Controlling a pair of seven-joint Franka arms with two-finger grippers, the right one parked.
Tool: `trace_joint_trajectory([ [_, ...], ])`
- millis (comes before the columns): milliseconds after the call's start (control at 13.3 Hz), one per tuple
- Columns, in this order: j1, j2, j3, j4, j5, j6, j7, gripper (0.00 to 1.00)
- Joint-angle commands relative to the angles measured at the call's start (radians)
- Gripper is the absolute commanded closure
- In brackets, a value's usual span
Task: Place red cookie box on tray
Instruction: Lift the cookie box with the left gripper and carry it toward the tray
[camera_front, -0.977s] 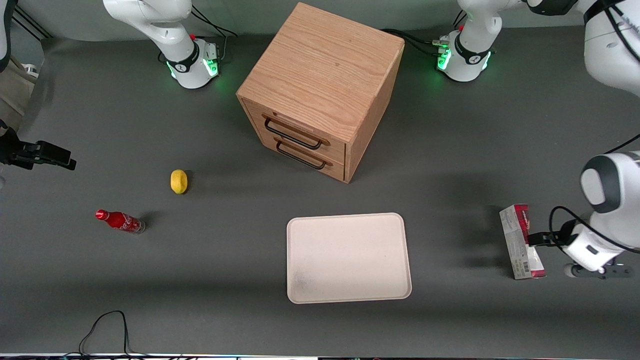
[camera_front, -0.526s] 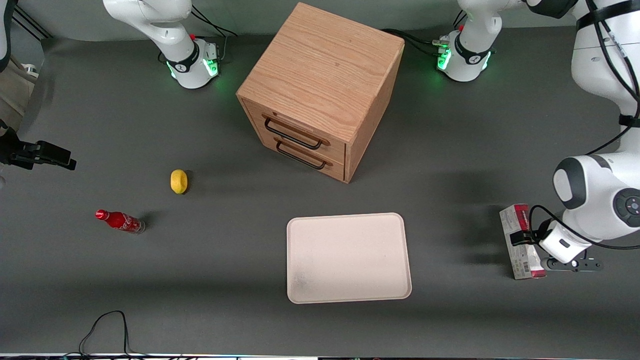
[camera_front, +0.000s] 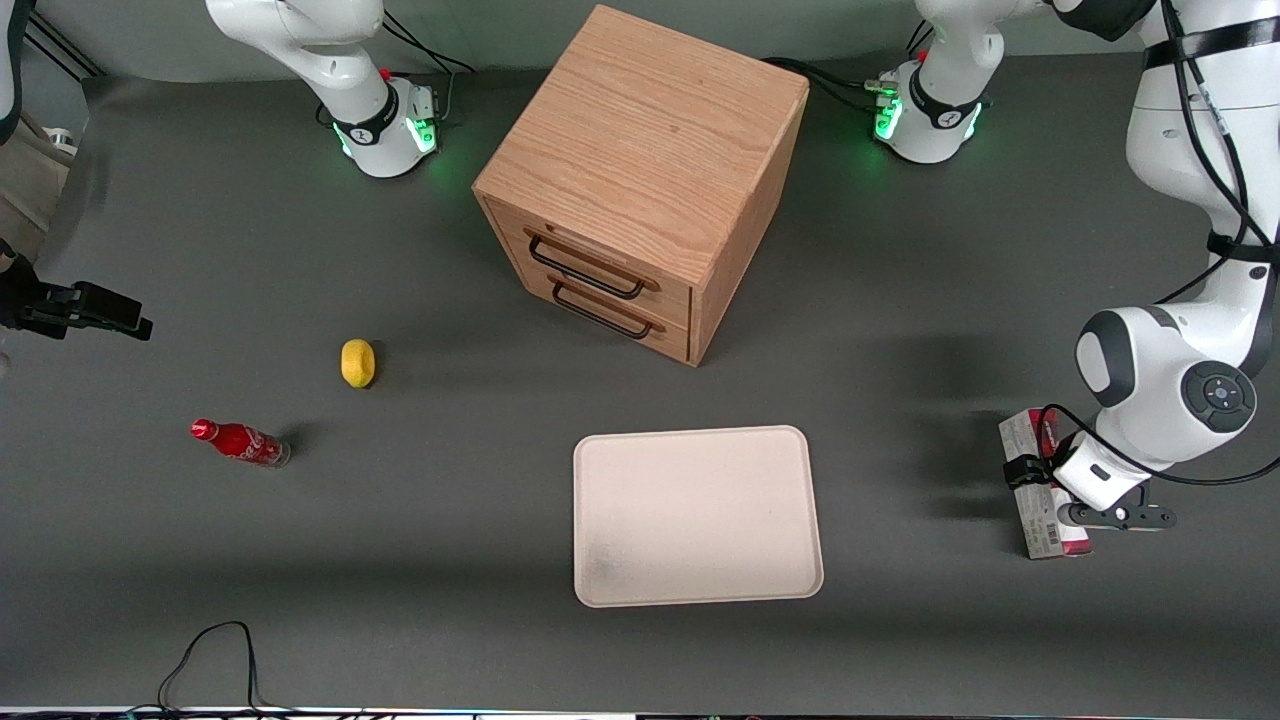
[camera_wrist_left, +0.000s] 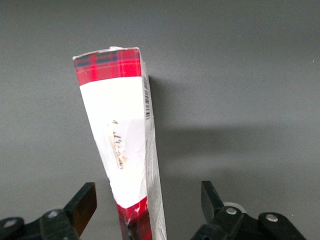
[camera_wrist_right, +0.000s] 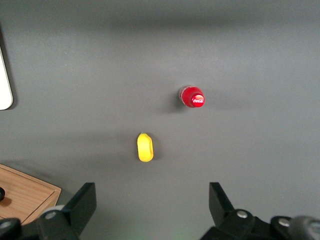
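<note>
So we're looking at the dark grey tabletop (camera_front: 900, 620) with the big oak-coloured two-drawer cabinet (camera_front: 640, 180) sitting farther from the front camera, and the flat cream-white rectangular tray (camera_front: 697, 515) with rounded corners lying nearer to that camera than the cabinet, bare so far.

The thing we care about, the long slim red cookie box (camera_front: 1040, 520) with its white barcode face, lies flat on the tabletop well apart from the tray, out toward the working arm's end. Its long axis runs roughly toward and away from the front camera, tilted just a bit.

Now the key relation: our left arm's black two-finger gripper (camera_wrist_left: 147, 202) hangs right above the box, about midway along its length in the front view. In the wrist view the fingers (camera_wrist_left: 82, 202) are spread wide, one on each long side of the box (camera_wrist_left: 120, 145), neither touching it, and the box's length runs straight away from the gripper. So the jaws stand across the narrow width, which is what we'd want for a pinch.

We reckon the next bit is just dropping down and closing, then carrying it sideways to the tray.
</note>
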Motion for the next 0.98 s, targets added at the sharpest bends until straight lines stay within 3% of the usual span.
trace_joint_trajectory([
  [0,-0.004,-0.033,0.005,-0.035,-0.016,0.006,0.04,1.0],
  [677,0.0,-0.053,0.005,-0.027,-0.016,-0.029,0.051,1.0],
  [902,-0.003,-0.113,0.005,0.084,-0.015,-0.304,0.035,1.0],
])
